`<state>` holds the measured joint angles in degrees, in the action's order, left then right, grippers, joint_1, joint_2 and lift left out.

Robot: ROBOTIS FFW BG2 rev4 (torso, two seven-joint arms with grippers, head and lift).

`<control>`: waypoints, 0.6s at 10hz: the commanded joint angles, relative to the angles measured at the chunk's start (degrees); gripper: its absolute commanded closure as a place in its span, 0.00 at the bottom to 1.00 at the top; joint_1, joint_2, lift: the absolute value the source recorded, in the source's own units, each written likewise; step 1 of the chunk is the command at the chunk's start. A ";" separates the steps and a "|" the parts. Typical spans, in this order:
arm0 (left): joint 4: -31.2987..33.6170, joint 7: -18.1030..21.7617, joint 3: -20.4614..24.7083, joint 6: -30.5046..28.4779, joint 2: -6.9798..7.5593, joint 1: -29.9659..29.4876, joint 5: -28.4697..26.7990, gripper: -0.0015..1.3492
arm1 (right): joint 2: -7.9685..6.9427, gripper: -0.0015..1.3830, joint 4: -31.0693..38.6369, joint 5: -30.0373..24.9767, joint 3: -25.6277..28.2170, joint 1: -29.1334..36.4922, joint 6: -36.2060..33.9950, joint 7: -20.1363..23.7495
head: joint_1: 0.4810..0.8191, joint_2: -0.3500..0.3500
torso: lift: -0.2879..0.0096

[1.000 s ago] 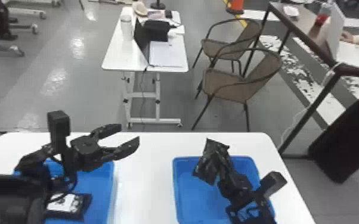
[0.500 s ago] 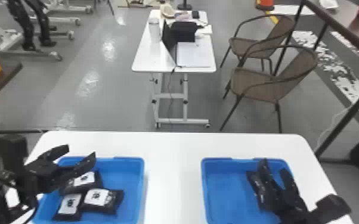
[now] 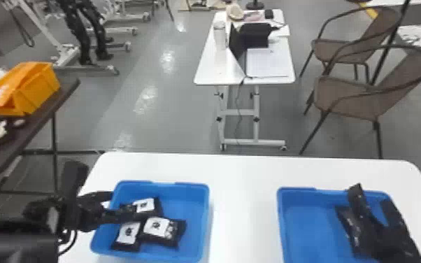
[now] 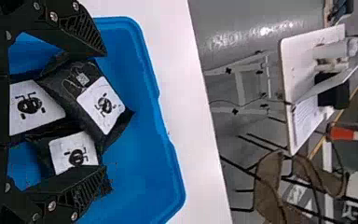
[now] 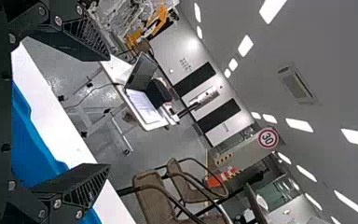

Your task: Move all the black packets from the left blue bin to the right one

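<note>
And the left gripper (image 3: 123, 204), fingers apart, is at the left blue bin's (image 3: 193, 206) outer edge by three black packets (image 3: 175, 232), open floor inward! White table (image 3: 244, 199) divides the bins. Right gripper (image 3: 371, 197), fingers spread, is by one black packet (image 3: 344, 217) in the right blue bin (image 3: 304, 220), roomy inner side.

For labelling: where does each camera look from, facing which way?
Head view: robot's head, forward-down over left bin and right bin; left tool, right tool show.
Left wrist view: left wrist, angled over left bin; left tool shows.
Right wrist view: right wrist, outward past right bin; right tool shows.
Shared by all: far white table.
</note>
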<state>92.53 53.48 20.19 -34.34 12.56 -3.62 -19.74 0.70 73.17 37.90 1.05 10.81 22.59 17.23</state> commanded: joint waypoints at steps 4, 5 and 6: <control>-16.42 2.94 -5.24 3.84 0.80 9.07 -9.79 0.14 | -0.75 0.16 -0.05 1.57 -0.26 0.35 0.00 0.52 | 0.63 0.70 | 0.97; -18.00 2.94 -6.21 3.84 1.15 9.95 -11.29 0.14 | -0.75 0.16 -0.14 1.83 -0.26 0.35 0.00 0.70 | 0.63 0.69 | 0.97; -19.84 2.94 -6.21 4.37 1.24 10.92 -12.69 0.14 | -0.75 0.16 -0.22 2.09 -0.26 0.44 0.00 0.87 | 0.63 0.69 | 0.97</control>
<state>73.68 56.43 14.09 -30.20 13.74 6.73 -31.69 0.70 73.00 39.84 0.79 11.22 22.59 18.08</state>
